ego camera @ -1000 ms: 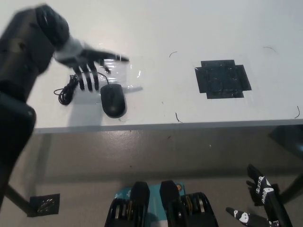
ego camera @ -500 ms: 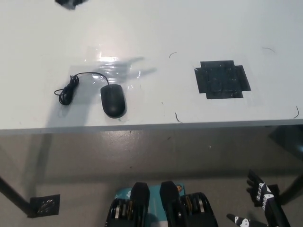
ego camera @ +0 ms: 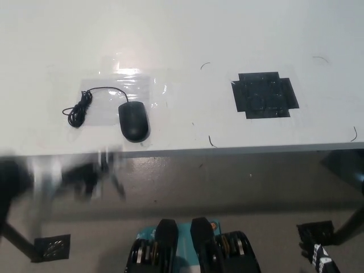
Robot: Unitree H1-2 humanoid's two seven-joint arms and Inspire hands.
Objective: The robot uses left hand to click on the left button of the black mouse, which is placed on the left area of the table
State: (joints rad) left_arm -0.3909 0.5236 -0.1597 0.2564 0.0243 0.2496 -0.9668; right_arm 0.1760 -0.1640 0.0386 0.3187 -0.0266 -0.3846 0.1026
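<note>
The black mouse (ego camera: 134, 121) lies on the left part of the white table (ego camera: 187, 34), close to the front edge, with its cable coiled (ego camera: 77, 111) to its left. My left hand (ego camera: 79, 175) is a motion-blurred streak at the lower left, below the table's front edge and apart from the mouse. The blur hides how its fingers stand. Only a small piece of my black right hand (ego camera: 320, 257) shows at the bottom right corner, low beside the table.
A black tape patch (ego camera: 265, 95) is stuck on the right half of the table. A sheet of clear shiny tape (ego camera: 122, 85) lies behind the mouse. The table's front edge (ego camera: 227, 150) crosses the picture, with the floor below.
My left hand hovered open just behind the mouse a second ago, then left the top of the picture; now it blurs past below the table edge. The right hand has sunk lower.
</note>
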